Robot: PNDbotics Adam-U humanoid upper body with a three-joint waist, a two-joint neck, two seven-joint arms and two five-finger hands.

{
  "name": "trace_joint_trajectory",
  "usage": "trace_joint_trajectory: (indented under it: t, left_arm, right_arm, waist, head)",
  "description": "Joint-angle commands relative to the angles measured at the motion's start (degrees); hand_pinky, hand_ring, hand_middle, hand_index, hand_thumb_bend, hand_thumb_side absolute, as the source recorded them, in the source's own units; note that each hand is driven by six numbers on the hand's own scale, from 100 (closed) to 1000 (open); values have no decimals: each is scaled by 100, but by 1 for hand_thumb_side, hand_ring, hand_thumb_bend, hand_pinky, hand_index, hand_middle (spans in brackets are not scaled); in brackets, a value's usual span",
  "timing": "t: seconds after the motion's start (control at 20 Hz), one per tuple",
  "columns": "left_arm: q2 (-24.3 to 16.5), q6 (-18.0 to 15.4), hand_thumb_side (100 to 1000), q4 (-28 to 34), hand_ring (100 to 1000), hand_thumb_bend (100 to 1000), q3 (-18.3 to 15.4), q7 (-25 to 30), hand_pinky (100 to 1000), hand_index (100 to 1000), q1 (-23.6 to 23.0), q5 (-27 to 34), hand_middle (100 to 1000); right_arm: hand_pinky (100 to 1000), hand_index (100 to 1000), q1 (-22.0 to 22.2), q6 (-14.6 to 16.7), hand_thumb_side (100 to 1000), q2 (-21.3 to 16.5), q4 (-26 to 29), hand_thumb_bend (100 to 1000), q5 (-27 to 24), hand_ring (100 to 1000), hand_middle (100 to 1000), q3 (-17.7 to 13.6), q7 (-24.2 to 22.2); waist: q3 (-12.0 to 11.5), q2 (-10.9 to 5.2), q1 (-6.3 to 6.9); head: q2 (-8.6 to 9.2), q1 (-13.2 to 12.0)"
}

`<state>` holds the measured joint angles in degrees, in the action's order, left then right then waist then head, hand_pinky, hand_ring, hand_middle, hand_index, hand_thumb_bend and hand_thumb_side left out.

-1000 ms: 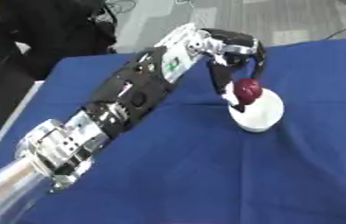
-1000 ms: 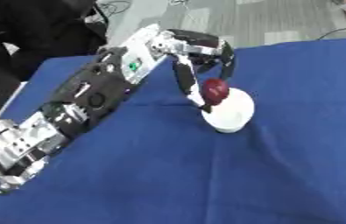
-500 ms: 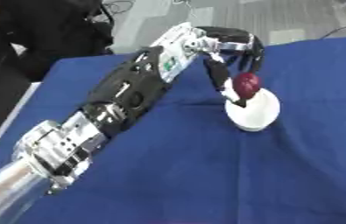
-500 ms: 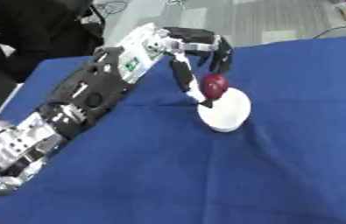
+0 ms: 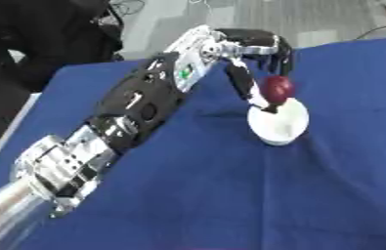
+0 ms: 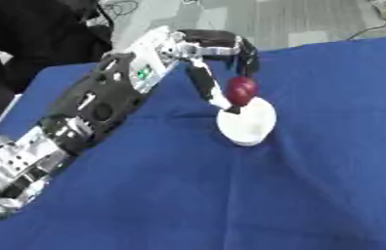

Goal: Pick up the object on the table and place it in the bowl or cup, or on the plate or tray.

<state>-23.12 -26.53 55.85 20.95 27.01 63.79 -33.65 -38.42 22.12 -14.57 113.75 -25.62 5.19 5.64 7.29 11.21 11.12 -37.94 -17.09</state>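
Left hand (image 5: 260, 46) is pinching a dark red round fruit (image 5: 278, 87), holding it just under the fingertips, directly over the white bowl (image 5: 279, 123). Placing step is underway; next move likely needs a short lowering and finger release. Blue surface (image 5: 230, 195) below the hand is offering open room; its far edge is running just behind the hand.

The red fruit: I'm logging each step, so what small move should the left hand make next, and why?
Probably lower a little and open the fingers. The left hand pinches the red fruit right over the white bowl, so it seems ready to drop in. The fruit does not look settled inside yet, so releasing from lower should keep it from rolling off onto the blue table.
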Motion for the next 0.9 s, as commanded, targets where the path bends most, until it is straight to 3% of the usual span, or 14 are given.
trace_joint_trajectory:
  t: [0.05, 0.35, 0.65, 0.9]
  left_arm:
    - [-99, -4, 466, 30, 679, 417, -105, -46, 573, 774, 105, -61, 779]
    - [-110, -16, 495, 26, 710, 428, -117, -83, 600, 809, 97, -127, 813]
    - [-183, 42, 480, 80, 684, 368, -167, -260, 582, 795, 48, -59, 799]
    - [-321, 163, 527, 319, 633, 214, -240, -870, 546, 781, -130, 227, 769]
  right_arm:
    - [375, 631, -123, -13, 868, -16, 84, 100, -7, 440, 476, 17, 11]
    - [375, 630, -122, -14, 868, -17, 84, 100, -4, 440, 476, 15, 15]
    - [373, 630, -92, -13, 868, -48, 84, 100, 7, 439, 475, 6, 22]
    - [369, 631, -38, -10, 868, -102, 84, 100, 33, 438, 474, -11, 33]
  waist:
    - [-2, -80, -37]
    - [-13, -80, -36]
    - [-81, -91, -52]
    - [-183, -102, -85]
  head:
    - [83, 43]
    - [88, 70]
    - [148, 68]
    - [241, 58]
